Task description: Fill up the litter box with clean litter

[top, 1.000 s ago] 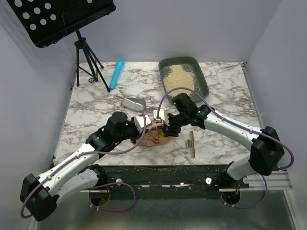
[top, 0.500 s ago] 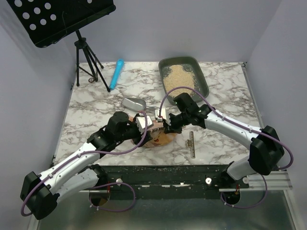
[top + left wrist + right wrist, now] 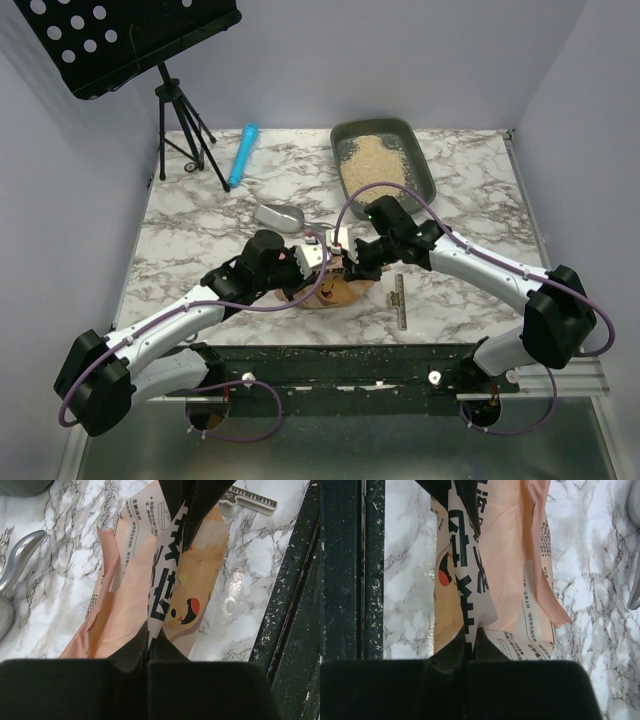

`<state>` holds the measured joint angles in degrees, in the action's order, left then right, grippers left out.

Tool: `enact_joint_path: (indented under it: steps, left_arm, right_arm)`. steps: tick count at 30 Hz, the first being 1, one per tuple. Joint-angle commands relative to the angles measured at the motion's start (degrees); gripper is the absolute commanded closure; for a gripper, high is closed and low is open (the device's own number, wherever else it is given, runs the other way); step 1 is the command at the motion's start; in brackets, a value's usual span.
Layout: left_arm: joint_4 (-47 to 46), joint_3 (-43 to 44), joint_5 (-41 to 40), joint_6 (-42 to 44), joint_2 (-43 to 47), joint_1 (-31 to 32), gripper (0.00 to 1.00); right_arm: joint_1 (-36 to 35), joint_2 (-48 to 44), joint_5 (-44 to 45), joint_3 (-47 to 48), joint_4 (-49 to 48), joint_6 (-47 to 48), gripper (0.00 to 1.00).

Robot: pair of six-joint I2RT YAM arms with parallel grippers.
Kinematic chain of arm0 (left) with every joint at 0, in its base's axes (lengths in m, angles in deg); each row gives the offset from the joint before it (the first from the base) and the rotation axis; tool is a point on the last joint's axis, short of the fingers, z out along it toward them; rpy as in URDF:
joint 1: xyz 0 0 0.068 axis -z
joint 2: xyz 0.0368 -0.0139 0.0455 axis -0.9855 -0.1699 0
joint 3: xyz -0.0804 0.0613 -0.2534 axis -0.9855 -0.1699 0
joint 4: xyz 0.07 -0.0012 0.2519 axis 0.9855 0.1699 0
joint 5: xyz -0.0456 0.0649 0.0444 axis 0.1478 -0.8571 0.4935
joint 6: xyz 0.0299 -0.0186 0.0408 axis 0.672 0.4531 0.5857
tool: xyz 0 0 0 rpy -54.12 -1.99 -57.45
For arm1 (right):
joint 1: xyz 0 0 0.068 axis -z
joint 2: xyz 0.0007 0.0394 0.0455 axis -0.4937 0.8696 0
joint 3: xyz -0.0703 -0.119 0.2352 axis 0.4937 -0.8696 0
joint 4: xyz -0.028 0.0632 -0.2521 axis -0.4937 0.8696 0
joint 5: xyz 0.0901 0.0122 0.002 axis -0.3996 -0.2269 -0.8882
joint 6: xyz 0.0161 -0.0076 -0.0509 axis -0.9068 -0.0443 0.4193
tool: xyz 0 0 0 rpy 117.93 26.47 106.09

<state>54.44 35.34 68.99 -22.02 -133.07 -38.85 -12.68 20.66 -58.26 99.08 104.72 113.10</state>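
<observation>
You've got the left gripper [image 3: 148, 647] and right gripper [image 3: 470, 639] both clamped close together on the orange bag [image 3: 131, 580], and the litter box [image 3: 425, 162], clean litter [image 3: 372, 160] inside, sits back-right of it, running lengthwise away, nearer your right arm [image 3: 470, 262].

Overhead view looks down from behind; both wrist views closely share the bag [image 3: 165, 595]

- The left arm [image 3: 165, 328] and right arm [image 3: 478, 266] are wearing white shells between black joint housings.
- Purple cables [image 3: 383, 184] are looping along both.
- Black claw fingers [image 3: 75, 690] are tapering wedge-like.
</observation>
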Motion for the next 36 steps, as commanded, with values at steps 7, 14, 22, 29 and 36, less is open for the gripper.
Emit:
enact_joint_path:
  steps: [7,14,22,29,36]
  left_arm:
    - [-1.81,-0.9,-6.37,-1.52,3.73,-0.14,1.0]
    - [-2.17,-0.2,-13.14,-4.16,4.53,0.03,1.0]
    - [-0.58,0.86,-25.79,-5.74,5.49,0.12,1.0]
    - [-0.85,1.38,-30.11,-7.85,7.34,0.03,1.0]
    - [-0.41,1.65,-30.81,-9.17,8.49,0.12,1.0]
  right_arm:
    - [1.3,-5.24,10.0,5.07,-0.24,-15.21,0.69]
    - [1.3,-17.81,25.21,3.76,2.82,-31.39,0.53]
    - [1.3,-21.7,31.9,-1.26,9.31,-47.4,0.6]
    - [1.22,-15.99,35.16,-6.34,10.66,-61.2,0.57]
    - [-4.22,-3.52,40.87,-6.09,13.46,-65.34,0.56]
